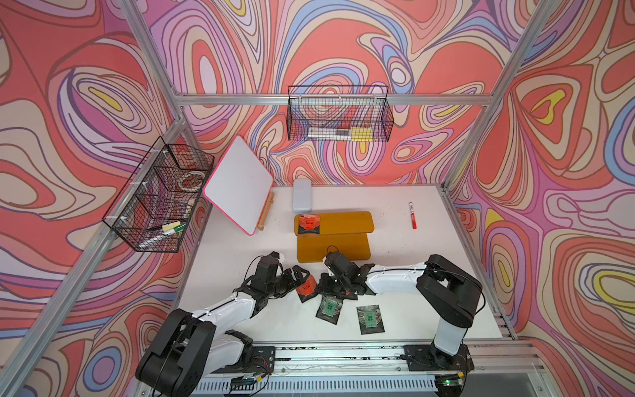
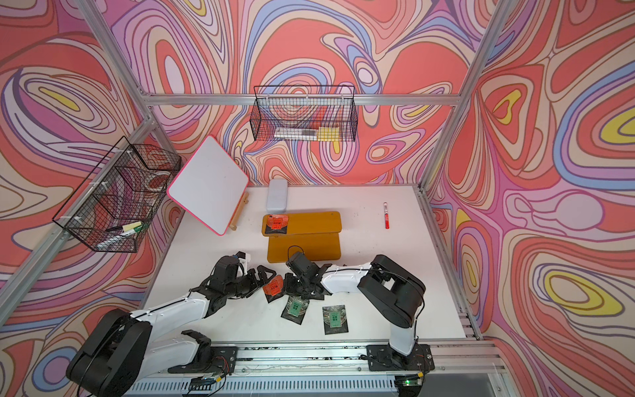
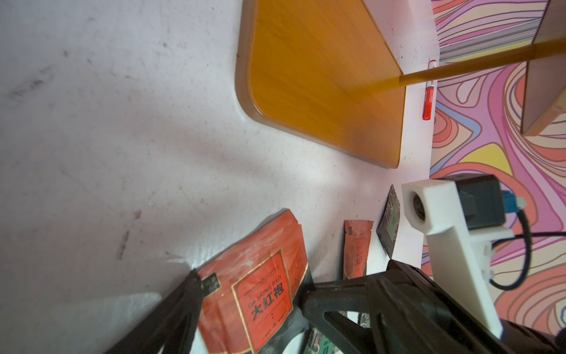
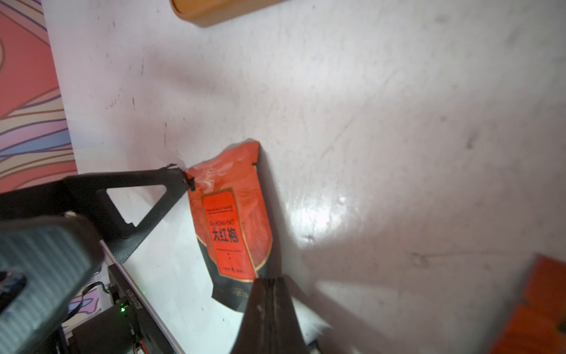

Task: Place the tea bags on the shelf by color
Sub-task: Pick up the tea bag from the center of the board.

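Right gripper is closest in its wrist view. Its fingers are pressed together, and it looks like they've pinched the dark bottom edge of the orange bag lying on the worktop. One finger of the other gripper touches the bag's far corner. I'd lift slowly and let only one arm hold it, or the bag gets tugged two ways.

Left wrist view: left gripper is spread wide and straddles that same bag without clamping it. Past it are a second orange bag, the shelf and a marker.

In both top views the shelf's upper tier already holds a shelved bag, orange face up, so this one should land just beside it. The lower tier is bare, which I'd guess is for the greens. A tilted green bag and a straight green bag lie near the arms. The two wrists crowd each other over the pile — that's the real obstacle. Whiteboard and baskets are well apart from all this.
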Controlling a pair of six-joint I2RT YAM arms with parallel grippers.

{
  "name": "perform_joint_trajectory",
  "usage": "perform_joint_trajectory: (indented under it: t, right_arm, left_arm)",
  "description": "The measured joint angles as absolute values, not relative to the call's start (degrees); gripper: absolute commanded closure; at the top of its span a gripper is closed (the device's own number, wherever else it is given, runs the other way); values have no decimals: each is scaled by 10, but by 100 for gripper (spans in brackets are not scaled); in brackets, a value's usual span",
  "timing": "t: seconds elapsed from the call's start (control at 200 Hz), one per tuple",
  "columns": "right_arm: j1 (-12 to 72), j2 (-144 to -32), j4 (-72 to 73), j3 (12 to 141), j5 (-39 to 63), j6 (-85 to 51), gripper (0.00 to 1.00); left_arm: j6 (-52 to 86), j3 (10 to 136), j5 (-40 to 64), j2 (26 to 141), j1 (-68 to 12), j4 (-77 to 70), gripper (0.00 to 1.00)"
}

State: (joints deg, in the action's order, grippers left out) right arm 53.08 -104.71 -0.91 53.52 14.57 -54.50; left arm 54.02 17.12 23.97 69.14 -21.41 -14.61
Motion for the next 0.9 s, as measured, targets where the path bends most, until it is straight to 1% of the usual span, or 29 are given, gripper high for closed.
perform_joint_trajectory:
  t: [0.09, 0.3, 0.456, 0.676, 0.901]
  right_arm:
    - [531, -1047, -8, 535, 146, -545, 100]
    - [531, -1042, -5, 532, 146, -539, 100]
    - [531, -1019, -1, 521, 146, -523, 100]
    - [535, -956, 10, 501, 142, -495, 100]
    - [535, -903, 19, 482, 142, -469, 100]
  left_arm:
    - [540, 171, 238, 691, -214, -146, 11]
    - [540, 171, 222, 663, -214, -127, 1]
    - [540, 171, 189, 600, -214, -86, 1]
    - [537, 176, 141, 505, -214, -9, 1]
    - [533, 179, 107, 447, -214, 44, 1]
